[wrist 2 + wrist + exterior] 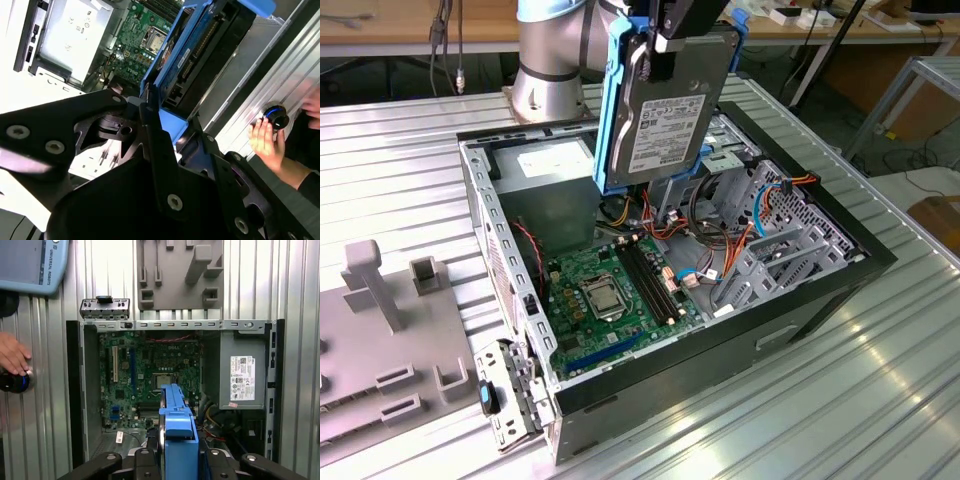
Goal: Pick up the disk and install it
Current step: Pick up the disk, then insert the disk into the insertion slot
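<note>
The disk [665, 110], a metal drive with a white label and blue side rails, hangs upright above the open computer case [800, 300], over its far middle part near the drive cage. My gripper [665, 40] is shut on the disk's upper end. In the second wrist view the disk [210, 45] juts out from between the black fingers [150, 125], its connector edge facing the camera. In the first wrist view the disk's blue rail [177, 425] stands edge-on over the motherboard [150, 375].
A grey power supply [545, 180] fills the case's far corner, a silver drive cage [790, 215] the exterior view's right side. A grey fixture plate [380, 350] lies beside the case. A person's hand [12, 355] rests by a black knob [12, 382]. A pendant [30, 265] lies nearby.
</note>
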Controlling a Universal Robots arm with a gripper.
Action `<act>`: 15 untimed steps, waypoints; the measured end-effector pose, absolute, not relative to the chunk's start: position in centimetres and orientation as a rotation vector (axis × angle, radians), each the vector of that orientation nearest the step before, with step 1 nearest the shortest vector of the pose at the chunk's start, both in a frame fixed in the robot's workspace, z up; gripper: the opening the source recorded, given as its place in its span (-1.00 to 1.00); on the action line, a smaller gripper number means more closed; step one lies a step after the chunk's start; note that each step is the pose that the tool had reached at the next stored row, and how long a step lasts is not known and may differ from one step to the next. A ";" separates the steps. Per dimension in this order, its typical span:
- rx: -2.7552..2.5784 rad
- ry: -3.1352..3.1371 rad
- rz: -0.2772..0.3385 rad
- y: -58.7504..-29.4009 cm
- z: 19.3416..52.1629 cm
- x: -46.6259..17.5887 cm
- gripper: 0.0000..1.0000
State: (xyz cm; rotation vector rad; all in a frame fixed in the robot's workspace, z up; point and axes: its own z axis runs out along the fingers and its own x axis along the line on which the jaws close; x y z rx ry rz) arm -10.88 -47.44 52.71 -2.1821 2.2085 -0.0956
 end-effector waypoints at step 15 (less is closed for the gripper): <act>-2.186 2.213 -0.087 -47.4 52.7 -8.8 -0.25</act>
